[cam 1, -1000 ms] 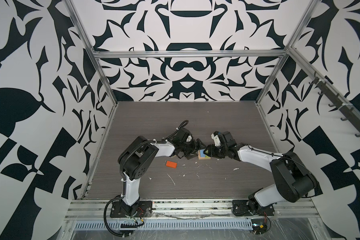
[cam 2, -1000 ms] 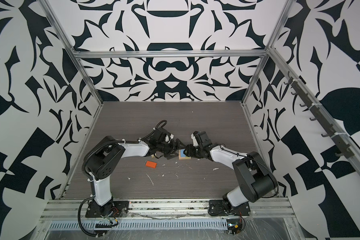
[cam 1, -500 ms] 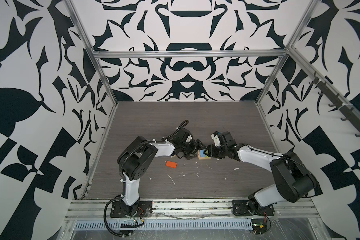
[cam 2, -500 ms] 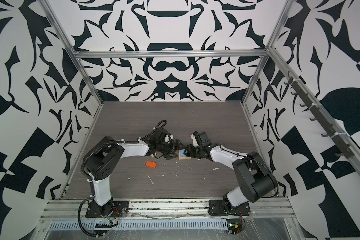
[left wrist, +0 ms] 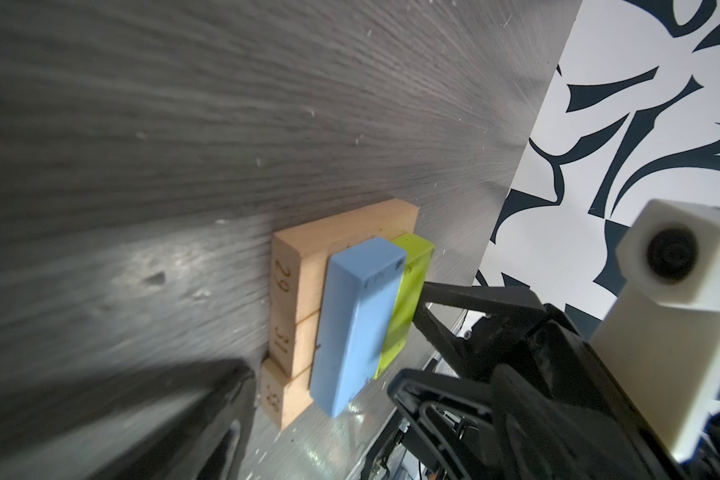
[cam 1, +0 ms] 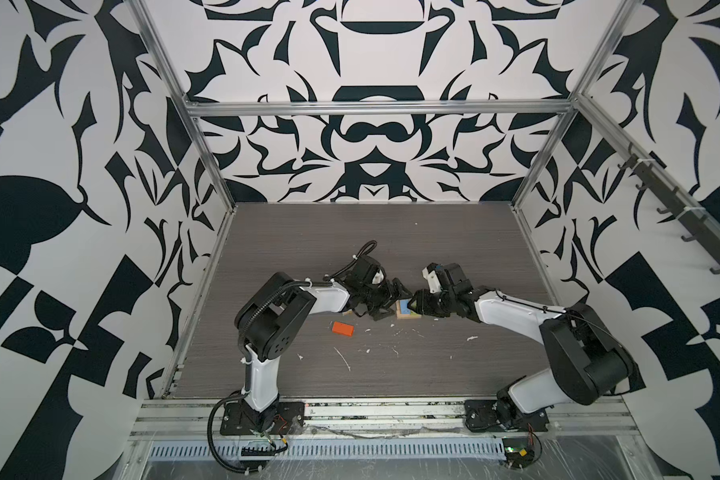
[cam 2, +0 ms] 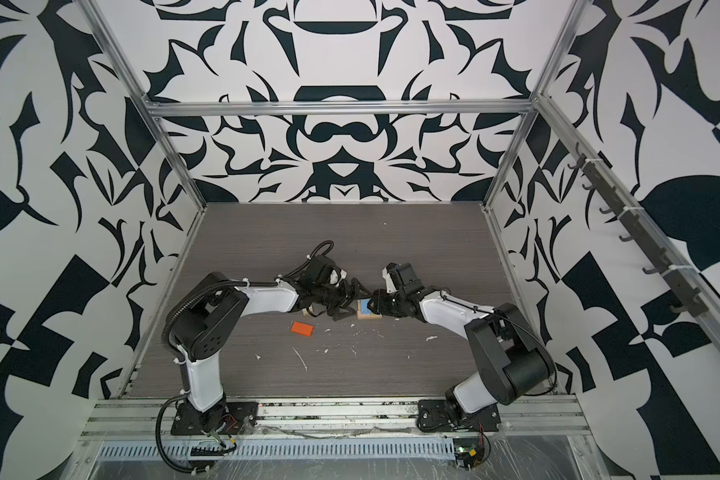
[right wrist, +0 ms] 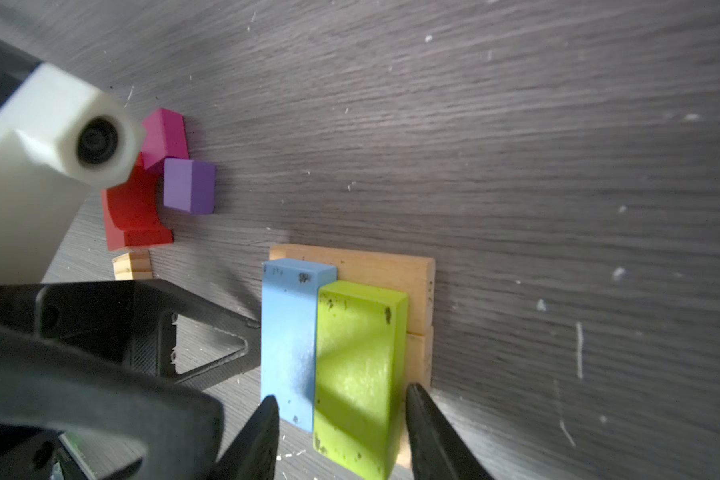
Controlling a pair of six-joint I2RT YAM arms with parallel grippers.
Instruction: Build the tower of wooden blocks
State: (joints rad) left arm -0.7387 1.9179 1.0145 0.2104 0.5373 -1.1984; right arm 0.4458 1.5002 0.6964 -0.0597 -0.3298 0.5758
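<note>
The wood block tower stands mid-table in both top views (cam 1: 404, 311) (cam 2: 366, 311). Its base is tan planks (right wrist: 383, 266) (left wrist: 296, 270), with a blue block (right wrist: 287, 332) (left wrist: 358, 324) and a lime block (right wrist: 358, 361) (left wrist: 408, 299) lying side by side on top. My right gripper (right wrist: 341, 403) (cam 1: 414, 305) straddles the pair, one finger on the lime's outer side and the other at the blue's outer edge. My left gripper (left wrist: 321, 378) (cam 1: 391, 301) is open beside the blue block and holds nothing.
An orange block (cam 1: 343, 328) (cam 2: 302, 328) lies in front of the left arm. A red arch (right wrist: 132, 216), a magenta piece (right wrist: 165, 133), a purple cube (right wrist: 188, 187) and a small tan piece (right wrist: 132, 266) sit under the left wrist. White scraps litter the table's front.
</note>
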